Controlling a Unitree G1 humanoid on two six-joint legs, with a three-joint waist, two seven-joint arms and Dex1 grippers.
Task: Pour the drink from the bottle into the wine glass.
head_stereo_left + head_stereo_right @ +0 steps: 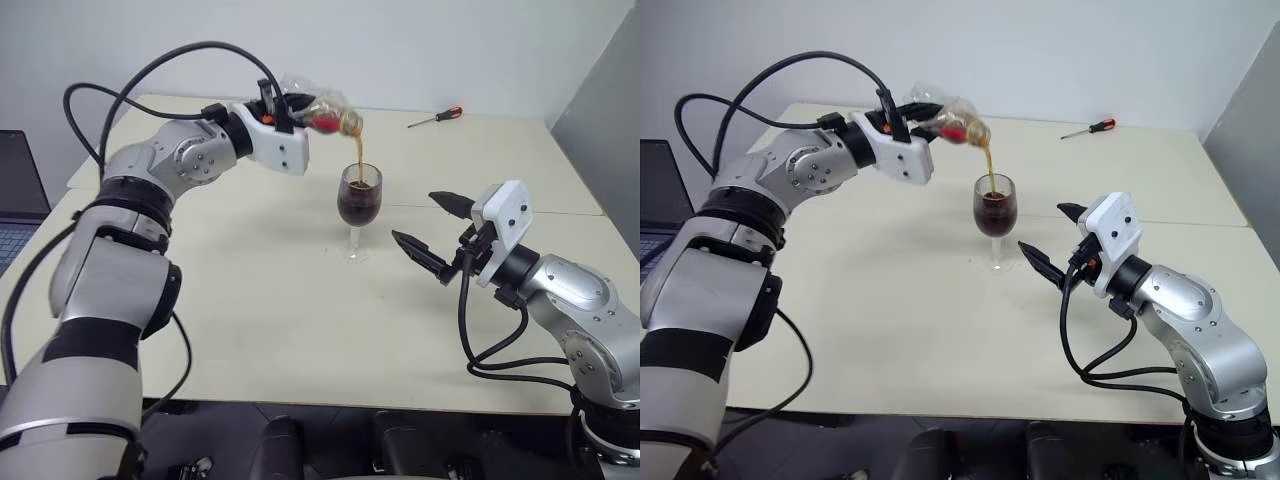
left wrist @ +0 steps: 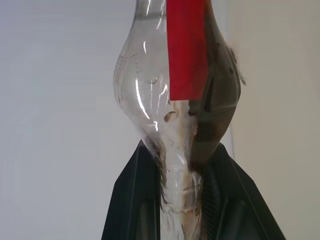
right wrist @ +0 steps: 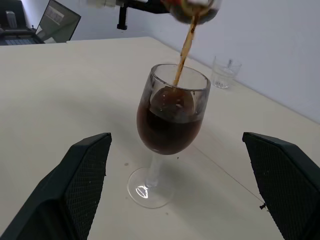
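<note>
One gripper (image 1: 290, 112) raised, bottle (image 1: 325, 115) tilted.

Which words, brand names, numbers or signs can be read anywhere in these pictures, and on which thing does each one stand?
None can be read.
Red label strip on the bottle: plain red, no print visible.
Laptop at the table's edge: its screen shows marks, too small to read.
Wine glass, tumbler, screwdriver: no writing visible.
</note>
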